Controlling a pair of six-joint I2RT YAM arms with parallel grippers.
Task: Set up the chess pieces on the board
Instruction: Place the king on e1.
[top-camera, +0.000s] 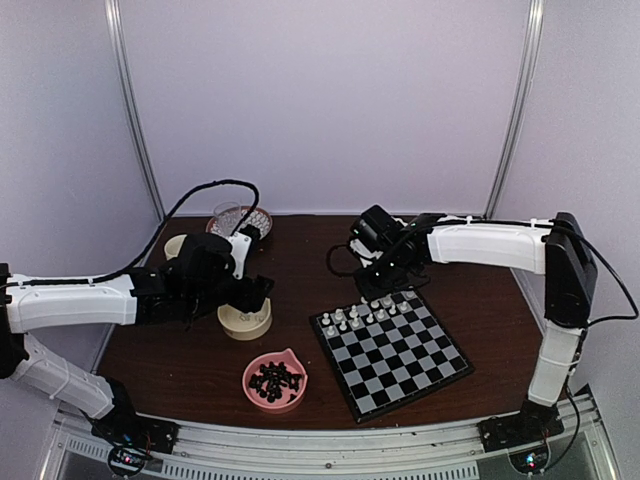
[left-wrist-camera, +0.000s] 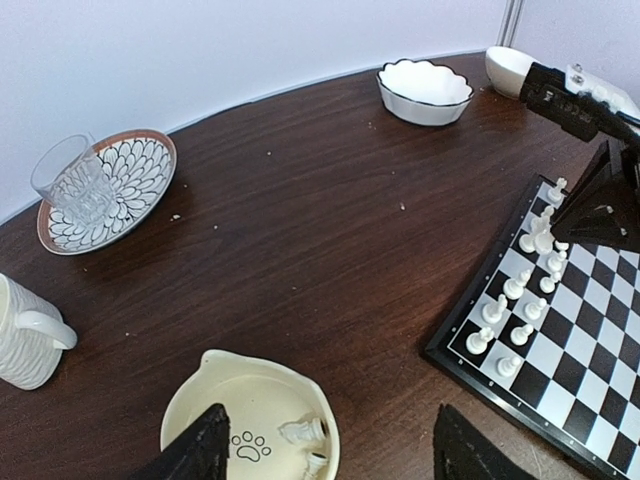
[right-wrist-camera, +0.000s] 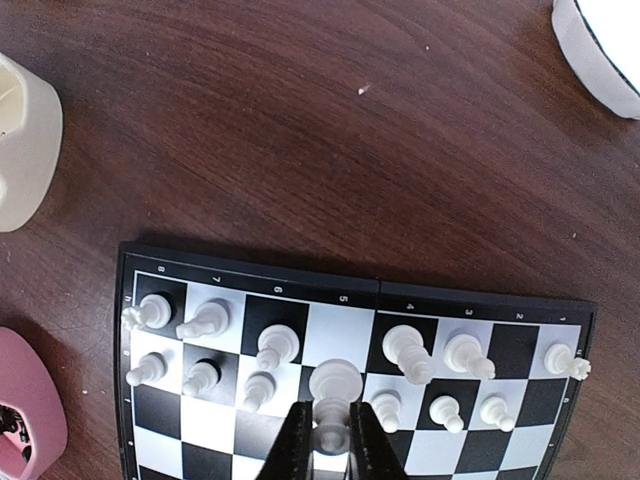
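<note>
To fill the board's (right-wrist-camera: 250, 265) vacant back-row square, a chessman (right-wrist-camera: 335, 382) is clenched in the right gripper (right-wrist-camera: 328, 442), the left gripper (left-wrist-camera: 330, 445) spread.

On dark wood table (left-wrist-camera: 300, 230): clear glass (left-wrist-camera: 72, 180) upright on patterned plate (left-wrist-camera: 135, 170), ribbed white mug (left-wrist-camera: 20, 335) near it, scalloped white bowl (left-wrist-camera: 425, 90) just beside plain white bowl (left-wrist-camera: 508, 68), cream paw-print bowl (left-wrist-camera: 240, 395), pink bowl (top-camera: 249, 380) nearest front edge.

The board (right-wrist-camera: 250, 278) border reads, seemingly, 8 down to 1.
</note>
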